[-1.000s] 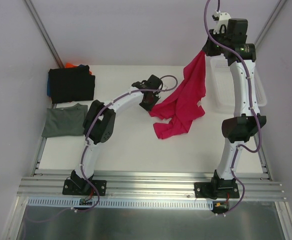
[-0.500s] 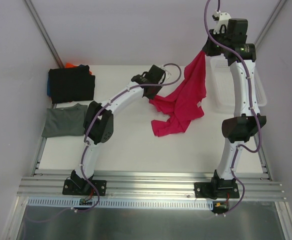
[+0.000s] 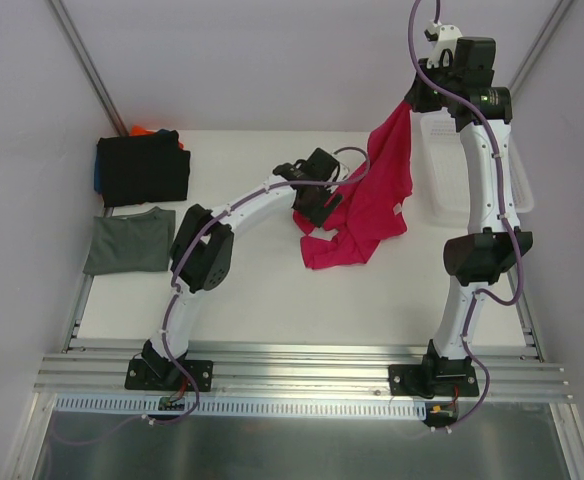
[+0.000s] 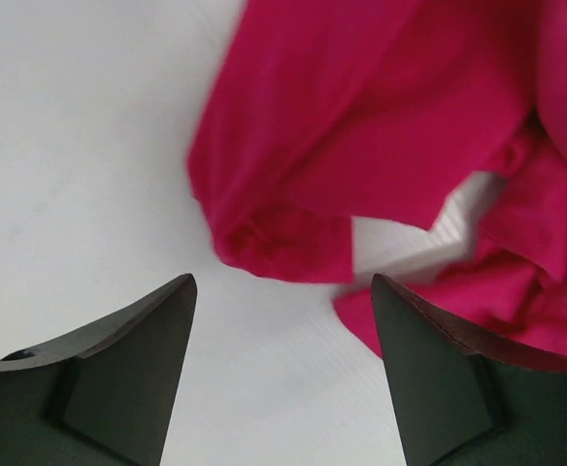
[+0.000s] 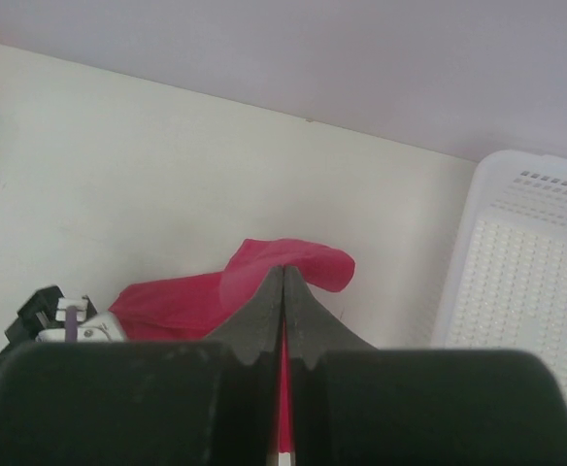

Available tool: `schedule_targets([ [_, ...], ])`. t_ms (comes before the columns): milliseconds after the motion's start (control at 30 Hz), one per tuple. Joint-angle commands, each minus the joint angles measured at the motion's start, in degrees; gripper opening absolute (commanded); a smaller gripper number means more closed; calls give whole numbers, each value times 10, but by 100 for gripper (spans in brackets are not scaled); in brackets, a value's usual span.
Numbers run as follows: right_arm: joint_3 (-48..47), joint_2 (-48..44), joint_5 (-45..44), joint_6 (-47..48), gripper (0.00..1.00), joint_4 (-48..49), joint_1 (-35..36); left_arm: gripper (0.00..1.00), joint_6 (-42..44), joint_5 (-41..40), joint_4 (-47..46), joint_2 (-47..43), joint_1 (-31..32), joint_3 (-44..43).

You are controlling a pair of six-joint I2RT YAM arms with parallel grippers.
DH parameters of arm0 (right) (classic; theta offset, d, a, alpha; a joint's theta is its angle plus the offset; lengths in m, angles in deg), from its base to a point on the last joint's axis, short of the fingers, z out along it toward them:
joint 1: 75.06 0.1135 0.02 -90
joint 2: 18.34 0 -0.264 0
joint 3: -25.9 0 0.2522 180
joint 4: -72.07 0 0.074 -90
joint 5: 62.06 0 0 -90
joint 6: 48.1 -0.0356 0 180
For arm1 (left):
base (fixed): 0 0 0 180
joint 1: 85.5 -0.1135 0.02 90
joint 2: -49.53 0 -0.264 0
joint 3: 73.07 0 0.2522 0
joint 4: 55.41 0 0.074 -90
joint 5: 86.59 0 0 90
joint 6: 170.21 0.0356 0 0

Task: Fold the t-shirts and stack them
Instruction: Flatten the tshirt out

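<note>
Midway: right end effector (image 5: 283,277) is pinching the unfolded crimson-pink t-shirt (image 3: 367,215) aloft, left end effector (image 4: 283,291) is hovering spread beside it, folded t-shirts (image 3: 142,168) are lying apart.

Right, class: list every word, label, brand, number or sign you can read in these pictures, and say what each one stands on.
No text can be read in any view.
The small white tag on the pink shirt: too small to read.
The folded shirts and the basket: no print shows.
</note>
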State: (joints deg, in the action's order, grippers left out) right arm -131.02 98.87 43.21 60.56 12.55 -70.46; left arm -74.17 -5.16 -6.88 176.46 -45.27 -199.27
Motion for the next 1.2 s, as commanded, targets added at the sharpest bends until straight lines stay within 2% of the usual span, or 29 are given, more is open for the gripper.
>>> schedule_targets([
  [0, -21, -8, 5, -8, 1, 9, -4, 71, -76, 85, 37, -63, 3, 27],
  [100, -19, -8, 5, -8, 1, 9, -4, 68, -105, 140, 43, -76, -1, 66],
  [300, -18, -4, 6, -8, 1, 9, -5, 64, -128, 169, 45, -67, -1, 77],
  [467, -17, -2, 5, -8, 1, 9, -5, 63, -128, 173, 44, -41, -6, 68],
  [700, -17, 8, 5, -9, 1, 10, -8, 55, -124, 167, 44, -7, -13, 50],
  [1167, -27, 33, 12, -19, 1, 13, -9, 52, -122, 146, 37, 35, -36, 27],
])
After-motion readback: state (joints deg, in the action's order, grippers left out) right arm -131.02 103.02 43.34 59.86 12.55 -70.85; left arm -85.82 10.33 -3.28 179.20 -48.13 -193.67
